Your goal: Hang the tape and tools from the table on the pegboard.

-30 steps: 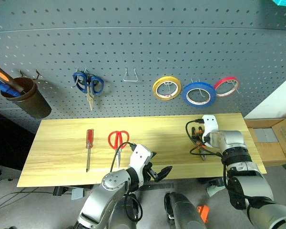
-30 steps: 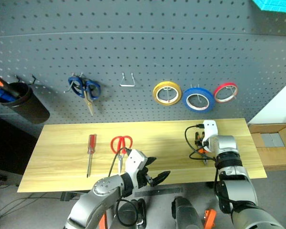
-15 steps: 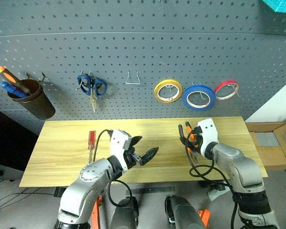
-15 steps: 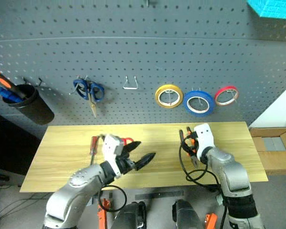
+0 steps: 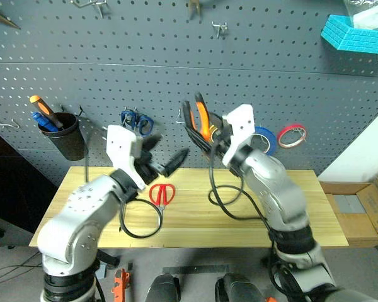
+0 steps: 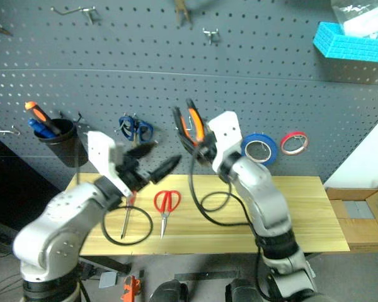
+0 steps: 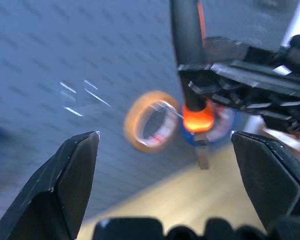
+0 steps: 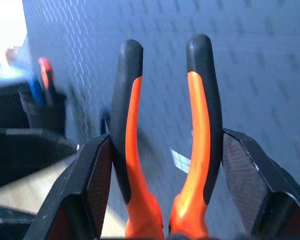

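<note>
On the pegboard (image 5: 290, 75), from the left, hangs a dark cup (image 5: 68, 135) with two screwdrivers, orange-handled and blue-handled, then one pair of blue-handled scissors (image 5: 137, 119); further right come three tape rolls, a yellow roll (image 7: 151, 120), the blue tape (image 6: 259, 147) and a thin red roll (image 5: 292, 136). On the desk (image 5: 315, 207) lie one slim red-handled screwdriver (image 6: 125, 217) and one pair of red-handled scissors (image 5: 161, 194).

The step in hand looks like hanging the pliers (image 5: 199, 121). The left gripper (image 5: 166, 158) is raised over the desk with its fingers spread wide and empty. The right gripper (image 5: 215, 138) is up in front of the board, its fingers closed on the pliers, handles pointing up, near a small wire hook (image 5: 179, 117).

The next move probably calls for bringing the handles to that hook and slipping the pliers over it before letting go. With the blue tape already hung, two tools remain on the desk.
</note>
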Robot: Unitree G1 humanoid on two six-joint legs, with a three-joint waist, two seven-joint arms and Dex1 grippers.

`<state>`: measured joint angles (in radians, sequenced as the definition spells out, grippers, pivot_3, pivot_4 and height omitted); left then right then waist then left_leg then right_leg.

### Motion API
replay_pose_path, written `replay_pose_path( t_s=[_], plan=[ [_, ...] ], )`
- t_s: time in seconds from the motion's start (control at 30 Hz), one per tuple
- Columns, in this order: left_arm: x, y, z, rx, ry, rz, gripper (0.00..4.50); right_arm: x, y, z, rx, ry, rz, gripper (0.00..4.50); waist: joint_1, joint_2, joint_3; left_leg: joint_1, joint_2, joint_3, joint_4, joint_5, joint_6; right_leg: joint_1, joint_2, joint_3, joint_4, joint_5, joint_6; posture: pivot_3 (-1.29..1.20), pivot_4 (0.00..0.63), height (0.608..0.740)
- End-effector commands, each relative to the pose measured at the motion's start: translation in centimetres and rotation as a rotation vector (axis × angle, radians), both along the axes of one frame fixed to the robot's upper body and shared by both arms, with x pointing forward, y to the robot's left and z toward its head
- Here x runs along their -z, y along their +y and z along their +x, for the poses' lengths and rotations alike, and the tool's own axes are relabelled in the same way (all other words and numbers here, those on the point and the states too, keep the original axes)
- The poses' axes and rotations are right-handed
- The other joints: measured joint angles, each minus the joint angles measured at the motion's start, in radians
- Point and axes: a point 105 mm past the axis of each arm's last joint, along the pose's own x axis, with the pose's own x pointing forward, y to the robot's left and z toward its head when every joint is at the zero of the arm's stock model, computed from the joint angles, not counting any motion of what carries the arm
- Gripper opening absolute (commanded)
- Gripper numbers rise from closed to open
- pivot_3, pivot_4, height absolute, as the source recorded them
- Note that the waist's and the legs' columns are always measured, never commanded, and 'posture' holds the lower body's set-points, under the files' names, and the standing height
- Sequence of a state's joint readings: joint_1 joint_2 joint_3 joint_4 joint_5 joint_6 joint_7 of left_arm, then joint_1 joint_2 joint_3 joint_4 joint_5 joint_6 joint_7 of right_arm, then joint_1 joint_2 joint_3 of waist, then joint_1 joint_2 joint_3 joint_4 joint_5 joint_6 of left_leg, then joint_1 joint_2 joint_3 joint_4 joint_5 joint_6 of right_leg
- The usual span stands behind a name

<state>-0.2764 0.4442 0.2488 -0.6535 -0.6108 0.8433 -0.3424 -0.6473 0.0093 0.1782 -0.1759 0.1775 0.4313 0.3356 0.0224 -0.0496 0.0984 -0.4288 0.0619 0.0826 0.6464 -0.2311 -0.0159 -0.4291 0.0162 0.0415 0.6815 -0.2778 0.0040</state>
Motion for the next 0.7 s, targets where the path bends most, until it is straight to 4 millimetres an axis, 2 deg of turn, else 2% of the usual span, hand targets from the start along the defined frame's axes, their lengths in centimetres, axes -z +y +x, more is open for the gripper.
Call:
replay_pose_path(
  t_s=[0.03, 0.23, 0.33, 0.47, 0.7],
  plan=[
    [-1.3, 1.5, 0.4, -0.061, -0.053, 0.007, 4.5, -3.4, 0.4, 0.8, 0.011, -0.121, 0.092, 2.73, 0.011, 0.0, -0.007, 0.0, 0.001, 0.0, 0.0, 0.0, 0.0, 0.001, 0.0, -0.001, 0.0, 0.0, 0.0, 0.27, 0.0, 0.74],
    [-2.3, 3.0, 2.1, -0.151, -0.101, -0.012, 4.5, -6.8, 1.2, 3.0, 0.044, -0.232, 0.15, 2.73, 0.054, -0.005, -0.013, 0.002, 0.001, 0.0, 0.0, 0.0, 0.0, 0.004, -0.002, -0.001, 0.0, 0.0, -0.001, 0.28, 0.0, 0.74],
    [-1.6, 3.1, 3.3, -0.168, -0.09, -0.01, 4.5, -7.7, 1.5, 4.0, 0.068, -0.264, 0.168, 2.73, 0.061, -0.005, -0.016, 0.002, 0.001, 0.0, 0.0, 0.001, -0.002, 0.004, -0.002, -0.002, 0.0, 0.0, -0.002, 0.27, 0.0, 0.74],
    [-0.2, 2.0, 4.5, -0.129, -0.057, -0.016, 4.5, -7.4, 1.6, 5.4, 0.108, -0.266, 0.176, 2.73, 0.066, -0.007, -0.022, 0.002, 0.001, 0.001, -0.001, 0.002, -0.004, 0.004, -0.002, -0.001, 0.0, 0.0, -0.002, 0.27, 0.0, 0.74],
    [0.1, -0.8, 5.0, 0.017, -0.032, -0.058, 4.5, -5.5, 0.1, 7.0, 0.223, -0.31, 0.16, 2.73, 0.074, -0.009, -0.023, 0.002, 0.002, 0.001, -0.001, 0.002, -0.004, 0.004, -0.003, -0.001, 0.001, 0.0, -0.002, 0.28, 0.0, 0.74]
  ],
)
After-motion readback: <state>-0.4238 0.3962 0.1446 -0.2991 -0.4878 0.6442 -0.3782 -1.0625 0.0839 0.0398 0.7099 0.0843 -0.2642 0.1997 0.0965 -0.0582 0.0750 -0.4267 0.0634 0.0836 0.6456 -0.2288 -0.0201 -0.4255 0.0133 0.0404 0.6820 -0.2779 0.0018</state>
